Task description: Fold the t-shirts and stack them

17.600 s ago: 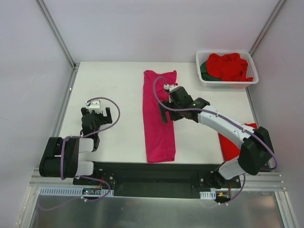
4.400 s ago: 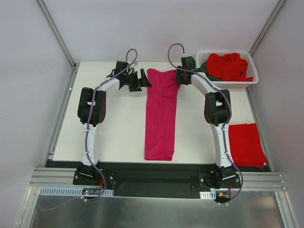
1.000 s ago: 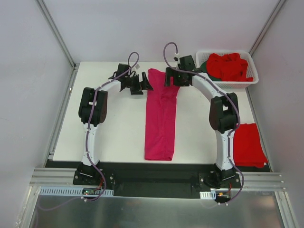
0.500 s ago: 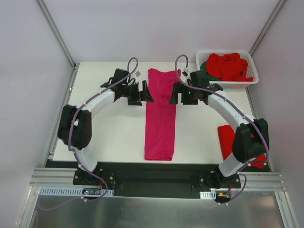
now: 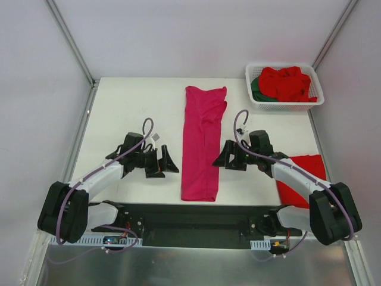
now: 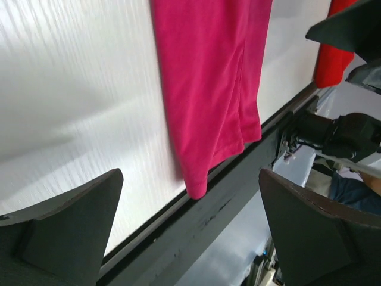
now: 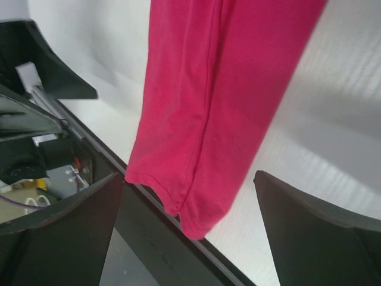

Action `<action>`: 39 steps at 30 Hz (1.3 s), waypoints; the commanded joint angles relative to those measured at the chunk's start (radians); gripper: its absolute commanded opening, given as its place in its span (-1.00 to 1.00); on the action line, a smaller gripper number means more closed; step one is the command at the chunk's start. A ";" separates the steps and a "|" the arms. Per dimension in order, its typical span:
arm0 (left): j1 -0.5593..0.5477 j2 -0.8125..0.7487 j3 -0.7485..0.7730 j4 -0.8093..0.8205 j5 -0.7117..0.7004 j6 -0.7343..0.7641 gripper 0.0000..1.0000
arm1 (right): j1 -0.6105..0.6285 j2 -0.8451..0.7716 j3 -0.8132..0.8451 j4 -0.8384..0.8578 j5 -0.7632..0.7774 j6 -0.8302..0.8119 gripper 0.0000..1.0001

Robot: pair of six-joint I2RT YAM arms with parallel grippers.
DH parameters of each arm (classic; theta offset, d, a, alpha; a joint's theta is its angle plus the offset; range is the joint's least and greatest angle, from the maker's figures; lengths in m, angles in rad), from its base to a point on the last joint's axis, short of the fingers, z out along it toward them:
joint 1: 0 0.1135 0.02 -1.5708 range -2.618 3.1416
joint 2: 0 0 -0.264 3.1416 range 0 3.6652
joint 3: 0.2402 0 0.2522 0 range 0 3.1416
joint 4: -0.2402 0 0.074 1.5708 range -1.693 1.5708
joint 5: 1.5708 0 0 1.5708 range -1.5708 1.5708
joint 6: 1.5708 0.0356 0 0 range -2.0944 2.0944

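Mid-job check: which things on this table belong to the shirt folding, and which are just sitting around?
Job items:
- long, lengthwise-folded magenta-pink cloth t-shirt, mid-table
- folded bright red t-shirt, right near edge, partly under the right arm
- crumpled red t-shirts and dark green t-shirt, in the basket

Lying about:
- white slotted plastic basket, only a holder
- white table
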 commanded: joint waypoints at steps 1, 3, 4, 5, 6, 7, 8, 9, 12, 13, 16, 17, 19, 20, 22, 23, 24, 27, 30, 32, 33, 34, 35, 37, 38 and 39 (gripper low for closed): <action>0.001 -0.127 -0.117 0.222 0.072 -0.108 0.99 | -0.004 -0.036 -0.164 0.394 -0.123 0.181 0.93; 0.002 -0.141 -0.163 0.260 0.077 -0.128 0.99 | -0.004 -0.029 -0.256 0.490 -0.137 0.266 0.93; 0.001 -0.141 -0.170 0.277 0.088 -0.130 0.99 | -0.006 -0.030 -0.280 0.554 -0.139 0.287 0.93; -0.001 -0.141 -0.171 0.280 0.092 -0.128 0.99 | -0.004 -0.036 -0.297 0.568 -0.134 0.307 0.93; -0.002 -0.138 -0.171 0.282 0.094 -0.127 0.99 | -0.003 -0.048 -0.312 0.568 -0.131 0.311 0.93; -0.004 -0.135 -0.171 0.286 0.102 -0.124 0.99 | 0.003 -0.071 -0.336 0.568 -0.130 0.312 0.93; -0.007 -0.132 -0.174 0.293 0.112 -0.122 0.99 | 0.007 -0.091 -0.355 0.565 -0.122 0.312 0.93; -0.011 -0.131 -0.183 0.296 0.112 -0.124 0.98 | 0.010 -0.110 -0.370 0.555 -0.105 0.314 0.93; -0.030 -0.105 -0.211 0.335 0.128 -0.144 0.99 | 0.010 -0.179 -0.438 0.541 -0.094 0.330 0.93; -0.036 -0.100 -0.219 0.354 0.132 -0.154 0.99 | 0.010 -0.205 -0.456 0.542 -0.096 0.334 0.93; -0.067 -0.079 -0.251 0.397 0.134 -0.179 0.99 | 0.016 -0.236 -0.478 0.539 -0.099 0.364 0.93; -0.073 -0.075 -0.260 0.412 0.134 -0.193 0.99 | 0.017 -0.258 -0.493 0.539 -0.099 0.372 0.93; -0.088 -0.086 -0.277 0.412 0.128 -0.197 0.99 | 0.026 -0.274 -0.504 0.524 -0.102 0.402 0.93; -0.090 -0.089 -0.277 0.406 0.134 -0.203 0.99 | 0.028 -0.286 -0.516 0.524 -0.105 0.419 0.93; -0.100 -0.106 -0.268 0.353 0.148 -0.207 0.99 | 0.051 -0.306 -0.518 0.504 -0.107 0.453 0.93; -0.107 -0.115 -0.262 0.331 0.151 -0.200 0.99 | 0.065 -0.326 -0.512 0.484 -0.104 0.456 0.93; -0.116 -0.134 -0.265 0.299 0.148 -0.200 0.99 | 0.097 -0.340 -0.508 0.444 -0.084 0.465 0.93; -0.130 -0.158 -0.274 0.277 0.141 -0.208 0.99 | 0.163 -0.392 -0.505 0.377 -0.026 0.485 0.93; -0.156 -0.163 -0.289 0.274 0.128 -0.223 0.99 | 0.210 -0.426 -0.521 0.348 0.014 0.518 0.93; -0.185 -0.174 -0.299 0.276 0.097 -0.233 0.98 | 0.233 -0.435 -0.539 0.340 0.034 0.539 0.93; -0.192 -0.178 -0.300 0.276 0.089 -0.234 0.99 | 0.247 -0.438 -0.548 0.340 0.050 0.544 0.93; -0.199 -0.178 -0.302 0.276 0.083 -0.236 0.99 | 0.249 -0.447 -0.574 0.340 0.053 0.550 0.93; -0.208 -0.177 -0.308 0.279 0.073 -0.237 0.99 | 0.252 -0.450 -0.582 0.341 0.054 0.551 0.93; -0.214 -0.167 -0.315 0.289 0.066 -0.242 0.99 | 0.252 -0.470 -0.602 0.334 0.059 0.547 0.93; -0.217 -0.157 -0.329 0.323 0.069 -0.246 0.99 | 0.253 -0.479 -0.608 0.318 0.071 0.547 0.93; -0.216 -0.151 -0.338 0.346 0.074 -0.256 0.99 | 0.252 -0.486 -0.613 0.314 0.074 0.539 0.93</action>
